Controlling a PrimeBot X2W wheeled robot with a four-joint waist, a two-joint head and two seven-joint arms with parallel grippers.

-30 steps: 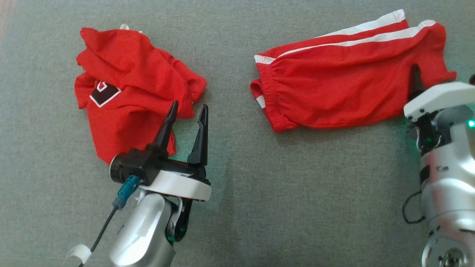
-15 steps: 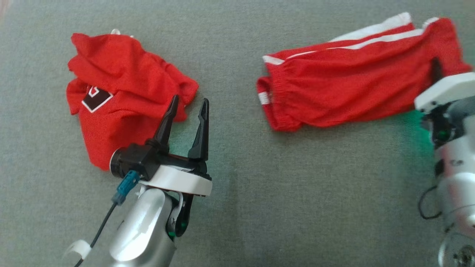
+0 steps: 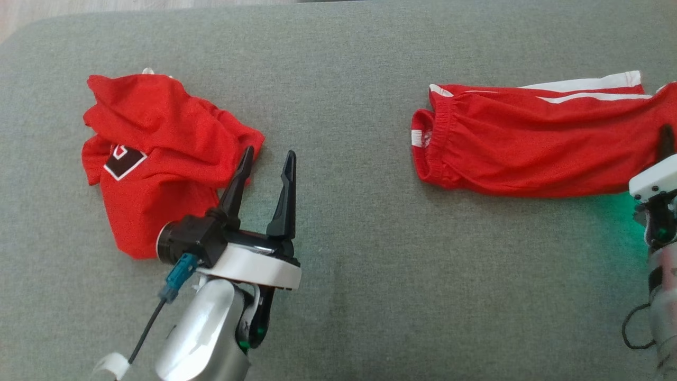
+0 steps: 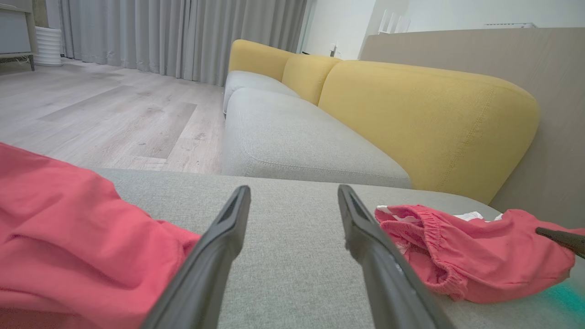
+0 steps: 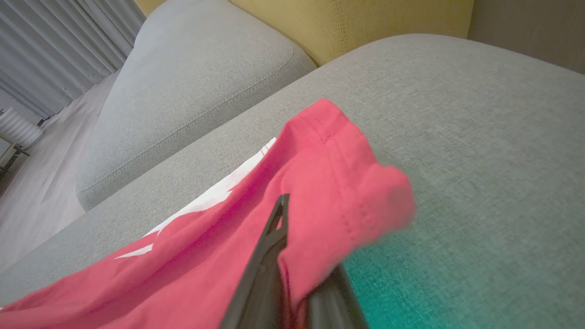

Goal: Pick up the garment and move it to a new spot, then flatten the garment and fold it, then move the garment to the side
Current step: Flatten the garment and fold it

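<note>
Nearest, the left gripper [image 3: 269,153] hovers with jaws wide over the grey sofa cushion [image 3: 370,264], just beside a crumpled red jersey [image 3: 153,159]. Farther right, the right gripper [image 3: 665,145] has its jaws pinched on the leg hem of the red white-striped shorts [image 3: 529,153], which lie flat on the cushion; sliding them aside likely calls for a low, steady pull so the cloth does not bunch

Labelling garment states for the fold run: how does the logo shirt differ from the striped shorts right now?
The shirt lies crumpled in a heap; the shorts lie stretched out, mostly flat. The shirt bears a black-and-white patch; the shorts have white side stripes. The right gripper is shut on the shorts' end; the shirt is ungripped, with the open left gripper beside it. Both are red and lie on the grey cushion.
</note>
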